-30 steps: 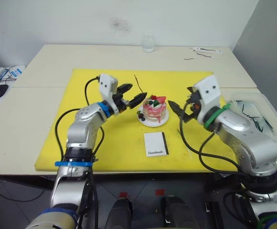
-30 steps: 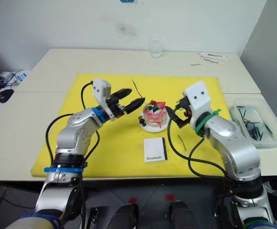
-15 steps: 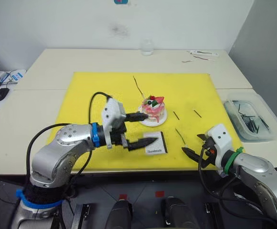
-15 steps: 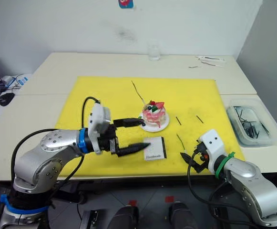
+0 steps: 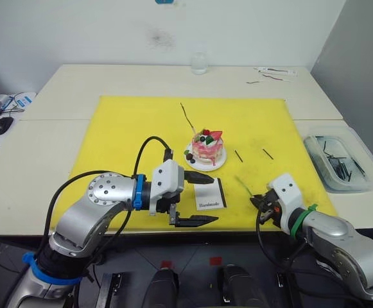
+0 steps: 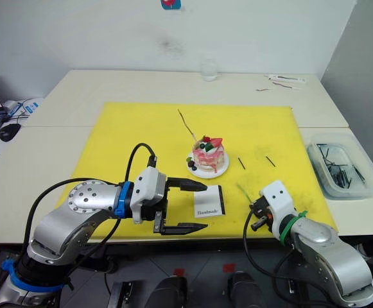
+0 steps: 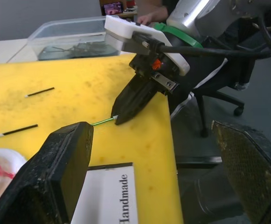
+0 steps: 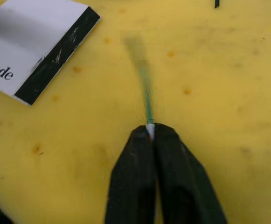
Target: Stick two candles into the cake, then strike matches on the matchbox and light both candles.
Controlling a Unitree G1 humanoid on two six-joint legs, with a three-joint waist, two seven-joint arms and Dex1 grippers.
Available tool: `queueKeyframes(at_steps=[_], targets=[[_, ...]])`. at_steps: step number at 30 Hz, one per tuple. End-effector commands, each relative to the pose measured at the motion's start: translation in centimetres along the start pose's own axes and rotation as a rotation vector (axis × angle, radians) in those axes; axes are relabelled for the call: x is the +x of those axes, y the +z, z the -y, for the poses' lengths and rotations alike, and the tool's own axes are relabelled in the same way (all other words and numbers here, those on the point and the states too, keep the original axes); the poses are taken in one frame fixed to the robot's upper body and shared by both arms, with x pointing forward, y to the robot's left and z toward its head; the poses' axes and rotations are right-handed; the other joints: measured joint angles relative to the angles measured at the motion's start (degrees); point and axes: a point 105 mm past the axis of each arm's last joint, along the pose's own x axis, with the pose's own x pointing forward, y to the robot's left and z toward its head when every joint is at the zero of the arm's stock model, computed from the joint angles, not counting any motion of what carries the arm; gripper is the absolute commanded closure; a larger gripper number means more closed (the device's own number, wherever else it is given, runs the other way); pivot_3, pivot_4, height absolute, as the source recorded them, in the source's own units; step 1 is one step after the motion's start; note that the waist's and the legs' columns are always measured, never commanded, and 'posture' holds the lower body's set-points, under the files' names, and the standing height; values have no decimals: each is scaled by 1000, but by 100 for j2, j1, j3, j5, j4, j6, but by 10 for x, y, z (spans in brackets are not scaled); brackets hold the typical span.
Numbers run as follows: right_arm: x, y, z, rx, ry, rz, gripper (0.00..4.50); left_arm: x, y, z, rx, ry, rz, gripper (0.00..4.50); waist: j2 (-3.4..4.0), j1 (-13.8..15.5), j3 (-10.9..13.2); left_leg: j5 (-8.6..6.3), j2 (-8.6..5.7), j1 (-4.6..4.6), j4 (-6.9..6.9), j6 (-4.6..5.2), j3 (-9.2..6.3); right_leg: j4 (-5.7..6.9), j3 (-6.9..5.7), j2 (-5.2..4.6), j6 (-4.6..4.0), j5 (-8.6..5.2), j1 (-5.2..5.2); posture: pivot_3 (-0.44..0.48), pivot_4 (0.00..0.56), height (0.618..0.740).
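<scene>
Near the yellow mat's (image 5: 122,128) front edge, at four o'clock from the cake (image 5: 207,149), the right gripper (image 8: 150,133) pinches one end of a green candle (image 8: 142,79). The left gripper (image 5: 199,198) gapes wide beside the matchbox (image 5: 210,194), holding nothing. Such a fingertip hold risks the candle slipping or snapping when lifted.

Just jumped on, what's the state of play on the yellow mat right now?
The right gripper is shut on the end of a thin greenish candle lying on the yellow mat, near its front edge. The left gripper is open beside the flat white matchbox, fingers apart, holding nothing. The other long candle already stands in the small pink-and-white cake, leaning up from its back left. Two short dark matches lie loose on the mat.
</scene>
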Motion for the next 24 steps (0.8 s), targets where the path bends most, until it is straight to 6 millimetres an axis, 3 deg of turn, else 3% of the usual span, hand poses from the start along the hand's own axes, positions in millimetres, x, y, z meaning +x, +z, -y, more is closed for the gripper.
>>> queueKeyframes(at_steps=[1, 7, 10, 15, 18, 21, 24], targets=[[-12, 8, 8, -3, -18, 15, 4469, 0, 4, -1, 46, -4, 12, 0, 0, 5, 0, 0, 0, 0, 1, 0, 0, 0, 0, 0, 0, 0, 0, 0, 150, 740], [-33, 27, 42, -208, -48, 58, 4469, 5, 3, -3, 59, 4, 35, 0, -1, 7, 1, 0, -9, -2, 3, 0, 8, -5, 3, -12, 0, 0, 1, 0, 150, 740], [-41, 14, 56, -298, -33, 11, 4469, 11, 3, -1, 60, -6, 53, 0, -1, 19, 1, 0, -8, -4, -1, 0, 4, -9, -4, -10, 1, -1, 1, 0, 150, 740], [-50, -14, 76, -278, 56, -49, 4469, 24, 7, 6, 63, -40, 86, 0, -1, 17, 1, -1, -6, -12, -3, 1, 2, -7, -4, -4, 1, -6, -3, 0, 150, 740], [-50, -21, 81, -265, 71, -64, 4469, 26, 8, 3, 65, -33, 89, 0, -1, 1, 1, 0, -6, -10, 4, 1, 4, -3, -1, -4, 3, -5, -3, 0, 150, 740], [-52, -25, 85, -272, 72, -82, 3777, 27, 11, 1, 67, -30, 96, 0, -1, 3, 1, 0, -6, -1, 4, 2, -1, 5, -2, -1, 3, -5, 2, 0, 150, 740], [-58, -23, 86, -301, 77, -91, 2674, 27, 12, 2, 65, -33, 98, 0, 0, 4, 1, 0, -6, 4, 4, 1, 1, 4, 0, -2, 3, -5, 6, 0, 150, 740]])
